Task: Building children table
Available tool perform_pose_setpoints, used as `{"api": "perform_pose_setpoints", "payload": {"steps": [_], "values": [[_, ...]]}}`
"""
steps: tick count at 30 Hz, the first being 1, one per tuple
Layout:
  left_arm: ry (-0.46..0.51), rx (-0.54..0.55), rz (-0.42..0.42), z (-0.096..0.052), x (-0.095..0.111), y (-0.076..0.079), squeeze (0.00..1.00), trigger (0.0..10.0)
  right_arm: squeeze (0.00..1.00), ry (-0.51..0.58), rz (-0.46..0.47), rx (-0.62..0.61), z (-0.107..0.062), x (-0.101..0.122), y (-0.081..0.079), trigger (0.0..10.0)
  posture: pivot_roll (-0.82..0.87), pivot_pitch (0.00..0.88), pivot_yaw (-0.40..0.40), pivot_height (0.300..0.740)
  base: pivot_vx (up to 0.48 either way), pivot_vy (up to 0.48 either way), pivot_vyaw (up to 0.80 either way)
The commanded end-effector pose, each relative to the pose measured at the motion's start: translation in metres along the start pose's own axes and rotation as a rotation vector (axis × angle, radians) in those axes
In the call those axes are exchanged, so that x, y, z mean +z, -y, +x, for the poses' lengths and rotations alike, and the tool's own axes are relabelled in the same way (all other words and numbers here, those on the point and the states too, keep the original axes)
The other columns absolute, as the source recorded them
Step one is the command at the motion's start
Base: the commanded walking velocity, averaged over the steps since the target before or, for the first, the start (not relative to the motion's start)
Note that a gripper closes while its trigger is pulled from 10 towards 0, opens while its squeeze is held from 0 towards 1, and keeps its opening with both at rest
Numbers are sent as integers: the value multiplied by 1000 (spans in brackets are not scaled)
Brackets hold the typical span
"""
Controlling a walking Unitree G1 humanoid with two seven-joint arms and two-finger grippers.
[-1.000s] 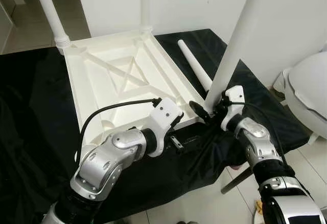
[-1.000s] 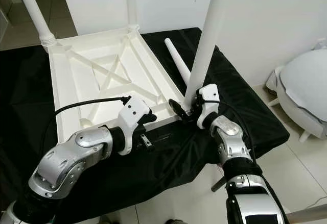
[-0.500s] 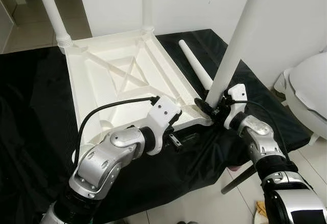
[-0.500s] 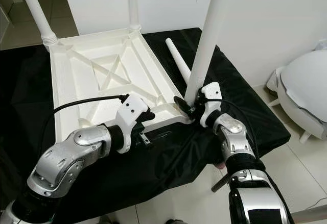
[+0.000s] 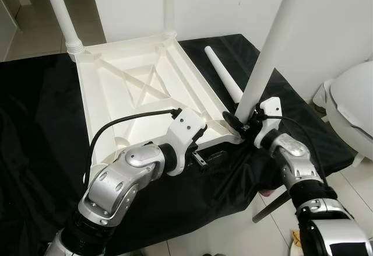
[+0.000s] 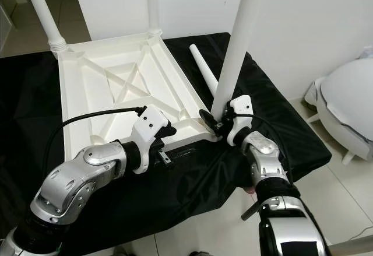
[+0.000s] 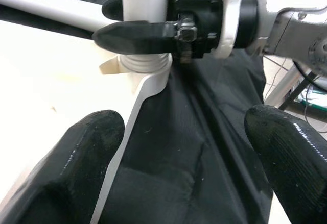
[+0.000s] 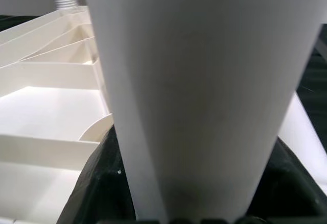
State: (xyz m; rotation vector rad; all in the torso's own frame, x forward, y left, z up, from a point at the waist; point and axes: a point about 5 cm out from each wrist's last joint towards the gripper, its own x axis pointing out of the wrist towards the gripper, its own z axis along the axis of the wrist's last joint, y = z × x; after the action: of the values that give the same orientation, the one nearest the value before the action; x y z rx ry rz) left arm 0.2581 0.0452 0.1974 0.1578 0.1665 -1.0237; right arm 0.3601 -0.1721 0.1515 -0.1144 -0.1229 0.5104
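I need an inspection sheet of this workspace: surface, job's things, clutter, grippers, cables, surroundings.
Surface: black cloth covers the work table.
Job's things: white tabletop lies upside down; three legs stand in corners; loose leg lies beside it on the cloth.
Clutter: nothing seen.
Grippers: right gripper shut on near-right leg at its base; left gripper open at the tabletop's near edge.
Cables: black cable loops over the left arm.
Surroundings: white wall, tiled floor, white seat to the right.

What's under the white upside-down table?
A black cloth lies under the upside-down table top, spreading out all around it. What the cloth covers is hidden.
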Motion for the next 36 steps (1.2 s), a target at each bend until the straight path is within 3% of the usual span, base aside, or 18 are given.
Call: {"api": "perform_pose_setpoints", "payload": {"steps": [1, 4, 9, 18, 31, 32, 36], "values": [[-7, 11, 2, 0, -1, -2, 0, 10000, 0, -56, 26, -23, -3, -12, -4, 10000, -9, 75, -1, 740, 0, 0, 0], [-9, 11, 3, 0, -1, -2, 0, 10000, 0, -27, 56, -70, 1, -9, -9, 10000, -9, 74, 0, 740, 0, 0, 0], [-11, 7, 2, 1, -2, -1, 0, 10000, 0, 17, 124, -278, 12, 0, -20, 10000, -9, 73, -7, 740, 0, 0, 0], [-13, 6, -1, 2, -4, 1, 0, 10000, 0, 31, 123, -483, 19, 4, -35, 10000, -5, 70, -12, 740, 0, 0, 0], [-22, -12, -13, 3, -8, 6, 0, 10000, 0, 28, 130, -604, 19, 8, -53, 10000, -12, 78, -2, 740, 0, 0, 0], [-20, -14, -11, 3, -6, 6, 0, 10000, 1000, 50, 137, -592, 18, 10, -53, 10000, -14, 77, 0, 740, 0, 0, 0], [-18, -14, -9, 4, -6, 5, 0, 10000, 1000, 69, 138, -560, 15, 13, -52, 10000, -19, 76, 5, 740, 0, 0, 0]]}}
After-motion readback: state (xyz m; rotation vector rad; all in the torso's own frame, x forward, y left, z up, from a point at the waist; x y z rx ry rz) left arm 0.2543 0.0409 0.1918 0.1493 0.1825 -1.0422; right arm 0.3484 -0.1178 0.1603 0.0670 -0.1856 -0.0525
